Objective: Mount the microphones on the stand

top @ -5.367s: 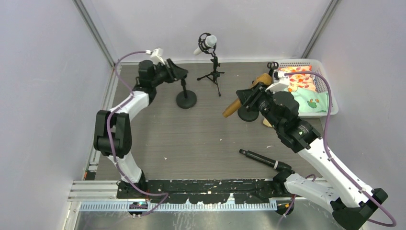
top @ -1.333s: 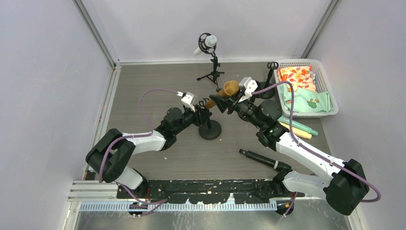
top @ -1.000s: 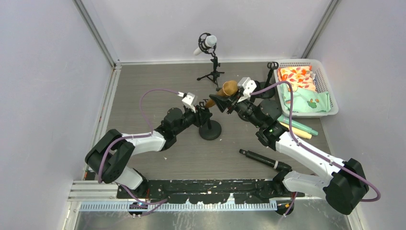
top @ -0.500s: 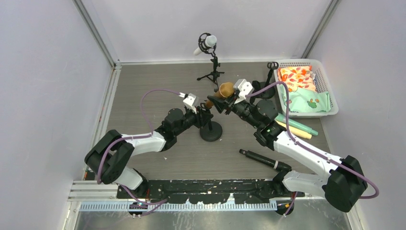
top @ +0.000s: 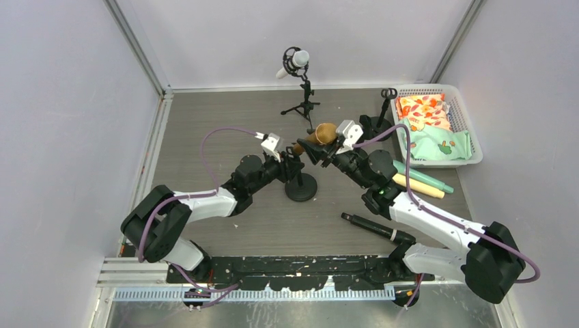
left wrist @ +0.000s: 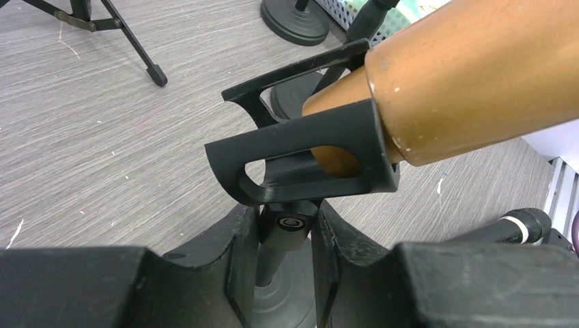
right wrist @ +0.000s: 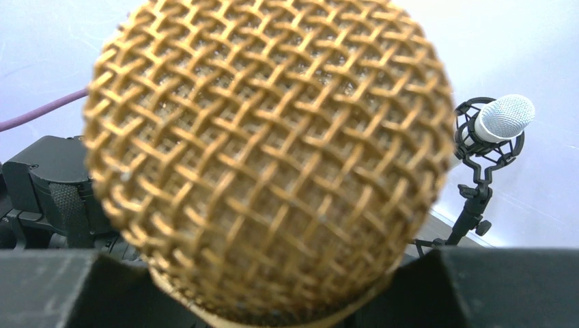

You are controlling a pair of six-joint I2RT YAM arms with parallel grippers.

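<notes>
item 1, nearest: black microphone, lay flat on the tabletop just beyond the arm bases, untouched.

item 2: round-base stand, mid-tabletop. the left jaws pinched its stem directly under the clip, bracing it.

item 3: gold microphone, pinched in the right jaws close behind its mesh head. its narrow tail sat between the clip's two arms, with the body slanting up and out, so it was judged only partly seated. handling note: the push likely needed to run straight along the clip's channel until the taper wedged. the left hold should have resisted the push so the base neither slid nor tipped. letting go early risked the microphone levering out.

item 4: cream-yellow microphone and teal microphone, side by side on the tabletop at right, waiting.

item 5: empty second stand, just beside the basket of cloths.

item 6, farthest: white microphone, already mounted on the tripod stand.
</notes>
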